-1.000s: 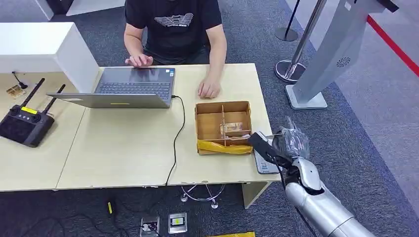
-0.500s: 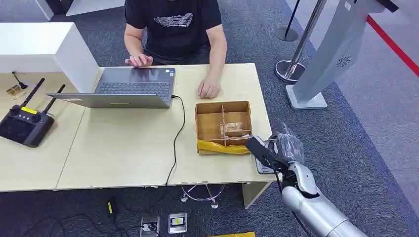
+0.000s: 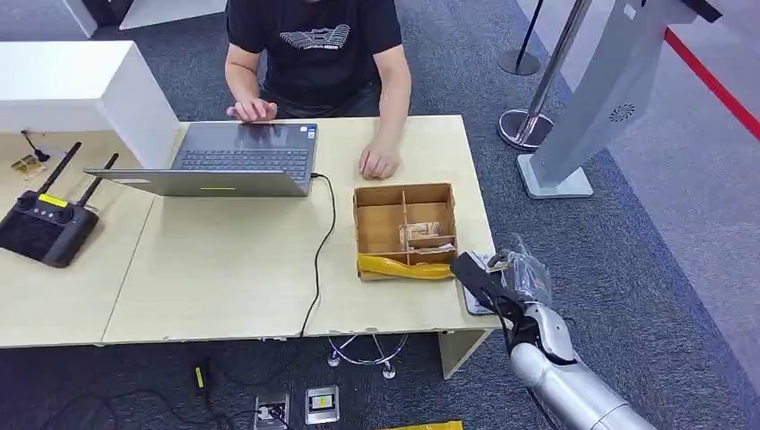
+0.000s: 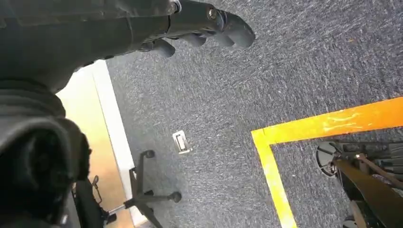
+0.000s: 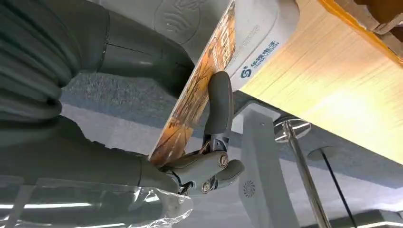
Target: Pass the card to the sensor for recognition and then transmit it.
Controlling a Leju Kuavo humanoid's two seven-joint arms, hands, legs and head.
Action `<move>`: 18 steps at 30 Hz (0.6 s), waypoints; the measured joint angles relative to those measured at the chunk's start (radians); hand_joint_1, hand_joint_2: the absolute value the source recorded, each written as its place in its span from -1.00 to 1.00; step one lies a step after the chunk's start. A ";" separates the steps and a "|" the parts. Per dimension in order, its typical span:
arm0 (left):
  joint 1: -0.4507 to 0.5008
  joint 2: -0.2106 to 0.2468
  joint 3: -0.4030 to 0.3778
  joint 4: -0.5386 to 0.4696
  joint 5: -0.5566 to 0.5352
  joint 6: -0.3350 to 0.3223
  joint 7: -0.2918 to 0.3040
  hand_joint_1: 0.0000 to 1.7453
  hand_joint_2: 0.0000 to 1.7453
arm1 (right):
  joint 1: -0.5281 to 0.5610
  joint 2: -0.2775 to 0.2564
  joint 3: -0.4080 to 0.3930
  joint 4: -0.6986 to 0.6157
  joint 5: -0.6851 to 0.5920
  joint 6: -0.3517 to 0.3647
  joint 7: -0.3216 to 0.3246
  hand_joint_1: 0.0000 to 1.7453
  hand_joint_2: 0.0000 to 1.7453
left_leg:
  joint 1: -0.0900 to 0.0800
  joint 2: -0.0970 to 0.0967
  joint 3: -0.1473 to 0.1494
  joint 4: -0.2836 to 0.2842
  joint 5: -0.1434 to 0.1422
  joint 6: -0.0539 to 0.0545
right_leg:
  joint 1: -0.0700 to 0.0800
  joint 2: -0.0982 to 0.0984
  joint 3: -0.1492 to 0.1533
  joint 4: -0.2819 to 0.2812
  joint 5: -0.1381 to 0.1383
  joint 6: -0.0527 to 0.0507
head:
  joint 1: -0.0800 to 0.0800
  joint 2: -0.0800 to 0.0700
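An orange picture card [image 5: 202, 88] is pinched between the thumb and a finger [image 5: 218, 102] of my right hand [image 5: 138, 50]. It stands on edge just over the white card sensor [image 5: 259, 28], which lies on the wooden table. In the head view my right hand [image 3: 507, 283], with clear plastic wrapped round it, hovers over the sensor [image 3: 474, 302] at the table's front right corner. Whether the card touches the sensor I cannot tell. My left hand [image 4: 199, 21] hangs over the carpet with its fingers loosely apart and nothing in them.
A divided cardboard box [image 3: 405, 228] with yellow tape stands just left of the sensor. A person sits across the table, hands at a laptop [image 3: 235, 159] and on the tabletop [image 3: 380, 161]. A black remote [image 3: 45, 224] lies far left. A white kiosk [image 3: 596, 98] and a stanchion stand to the right.
My right hand has come down and slightly nearer the table's front edge with the card, closing on the sensor. The person and the table's things have not moved.
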 joint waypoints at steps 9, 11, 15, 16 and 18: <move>0.000 0.000 0.000 0.000 0.008 0.000 0.021 -1.00 -1.00 | -0.028 0.003 0.010 0.016 -0.002 -0.004 -0.011 1.00 1.00 | 0.000 0.000 0.000 0.000 0.000 0.000 | 0.000 0.000 0.000 0.000 0.000 0.000 | 0.000 0.000; 0.000 0.000 0.000 0.000 0.008 0.000 0.021 -1.00 -1.00 | -0.033 0.003 0.010 0.016 -0.003 -0.003 -0.011 1.00 1.00 | 0.000 0.000 0.000 0.000 0.000 0.000 | 0.000 0.000 0.000 0.000 0.000 0.000 | 0.000 0.000; 0.000 0.000 0.000 0.000 0.009 0.000 0.022 -1.00 -1.00 | -0.035 0.003 0.012 0.016 -0.004 -0.003 -0.008 1.00 1.00 | 0.000 0.000 0.000 0.000 0.000 0.000 | 0.000 0.000 0.000 0.000 0.000 0.000 | 0.000 0.000; 0.000 0.000 0.000 0.000 0.009 0.000 0.022 -1.00 -1.00 | -0.035 0.003 0.013 0.016 -0.005 -0.003 -0.008 1.00 1.00 | 0.000 0.000 0.000 0.000 0.000 0.000 | 0.000 0.000 0.000 0.000 0.000 0.000 | 0.000 0.000; 0.000 0.000 0.000 0.000 0.010 0.000 0.023 -1.00 -1.00 | -0.036 0.003 0.014 0.016 -0.004 -0.006 -0.008 1.00 1.00 | 0.000 0.000 0.000 0.000 0.000 0.000 | 0.000 0.000 0.000 0.000 0.000 0.000 | 0.000 0.000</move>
